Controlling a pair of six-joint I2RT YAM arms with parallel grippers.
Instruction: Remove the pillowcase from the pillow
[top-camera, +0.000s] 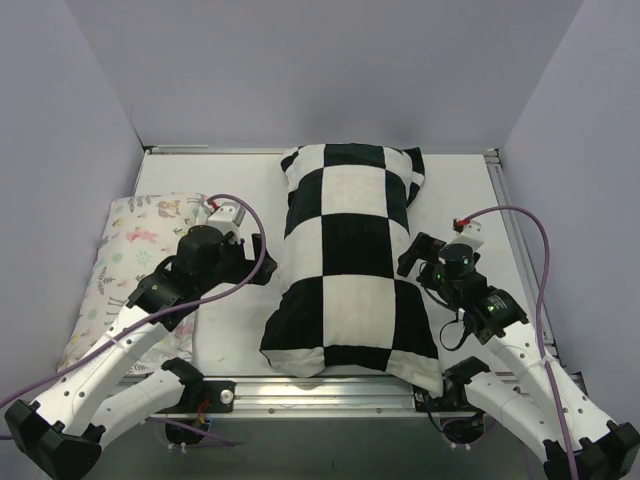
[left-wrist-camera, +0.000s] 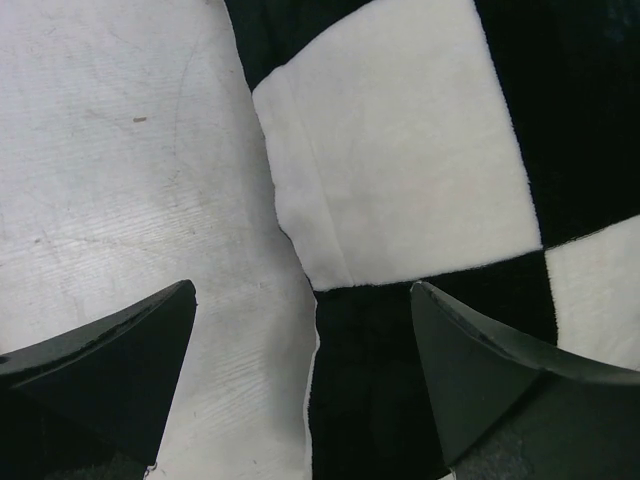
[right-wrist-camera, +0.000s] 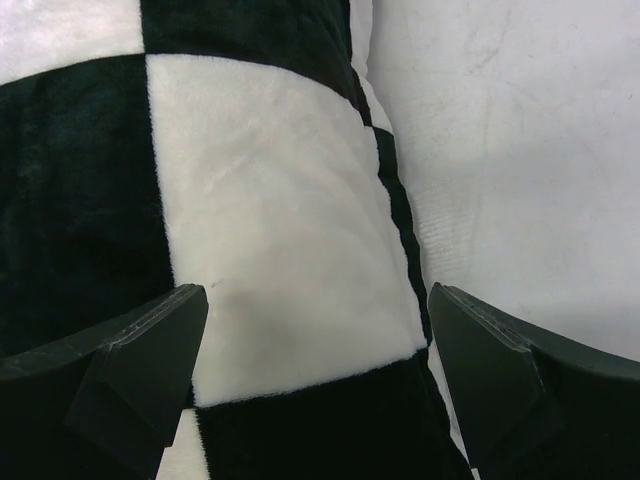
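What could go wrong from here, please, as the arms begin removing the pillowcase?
1. The left end effector and right end effector stand open over the side edges of the pillowcase; closing there may pinch the hidden pillow too, so the cover would not slide.
2. Its near end lies at the front rail; a pull could drag it off.
3. The left arm reaches above the floral pillow and might shift it.

White table (top-camera: 455, 185) bears checkered pillowcase (top-camera: 350, 260), floral pillow (top-camera: 135, 235).
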